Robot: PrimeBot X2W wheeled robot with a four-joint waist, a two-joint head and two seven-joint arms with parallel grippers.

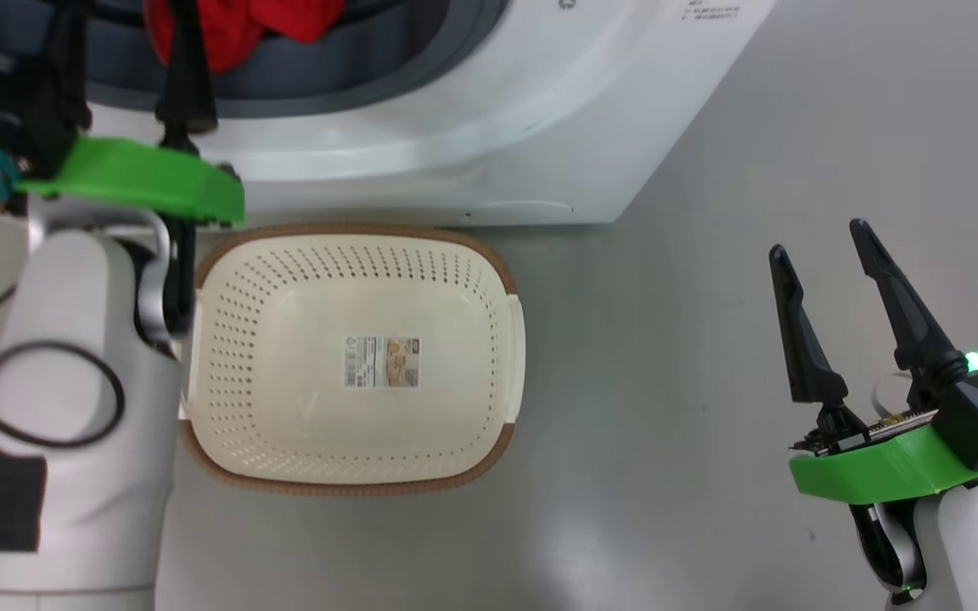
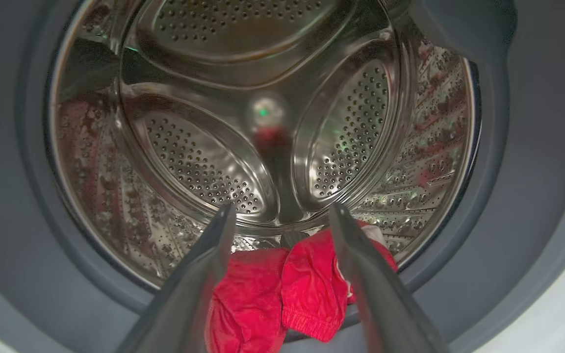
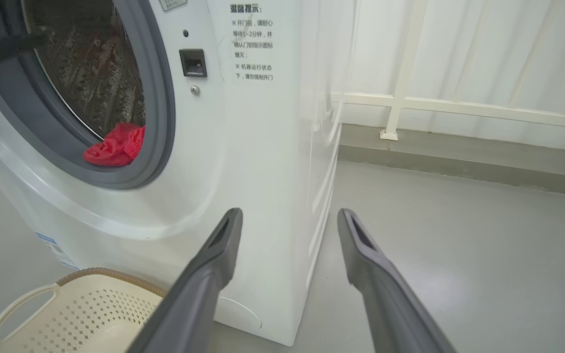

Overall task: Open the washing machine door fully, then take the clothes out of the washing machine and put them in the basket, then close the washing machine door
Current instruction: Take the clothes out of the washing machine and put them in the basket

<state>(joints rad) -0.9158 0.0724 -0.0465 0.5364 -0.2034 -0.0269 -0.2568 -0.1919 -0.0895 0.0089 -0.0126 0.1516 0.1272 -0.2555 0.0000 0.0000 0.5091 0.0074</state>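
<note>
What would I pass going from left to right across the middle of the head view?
Pale left forearm → basket → bare grey floor → right claw, its fingers apart.

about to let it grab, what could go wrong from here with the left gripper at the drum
1. The clothes are a loose bundle at the front lip of the drum; the open left gripper may pinch one fold and leave the rest.
2. The fabric lies against the grey ring and could catch coming out.
3. A trailing piece could miss the basket below and land on the floor.
</note>
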